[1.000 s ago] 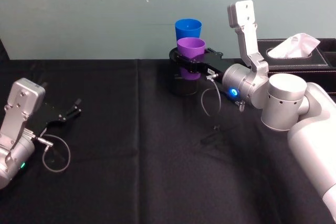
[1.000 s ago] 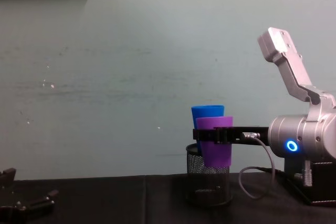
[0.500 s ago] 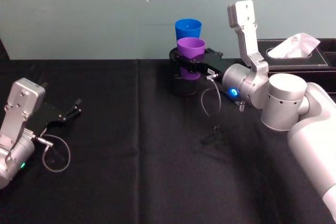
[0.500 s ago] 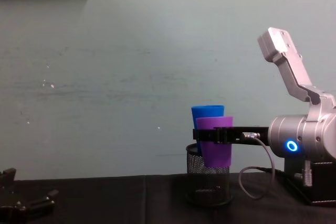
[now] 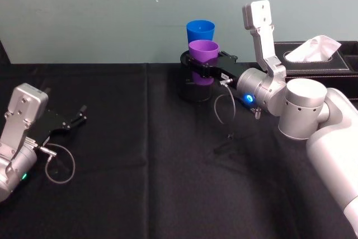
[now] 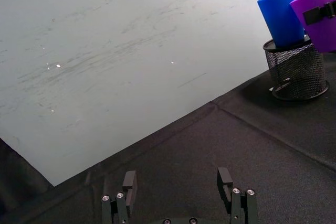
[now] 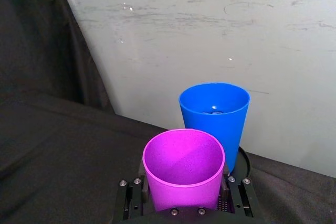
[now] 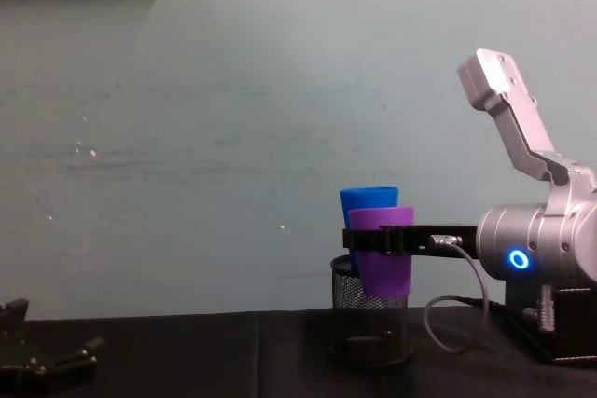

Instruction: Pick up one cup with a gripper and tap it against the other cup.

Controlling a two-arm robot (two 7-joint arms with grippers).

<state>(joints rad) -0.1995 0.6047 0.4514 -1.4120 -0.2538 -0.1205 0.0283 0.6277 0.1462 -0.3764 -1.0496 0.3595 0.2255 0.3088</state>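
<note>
Well left of the mesh pen holder (image 6: 296,72), the left claw (image 5: 80,116) sat open, low over the black tabletop (image 5: 145,188). Above the holder's near rim, the right claw (image 8: 378,241) gripped the purple cup (image 5: 203,51) upright. Just behind it, the blue cup (image 5: 200,29) stood in the holder; whether the cups touched, I could not tell.

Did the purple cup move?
No. Held in the right gripper, the purple cup overlaps the blue cup and mesh holder as before; left gripper idle at left.

no visible change, right hand (image 5: 197,68) grips purple cup (image 5: 203,52) as before
</note>
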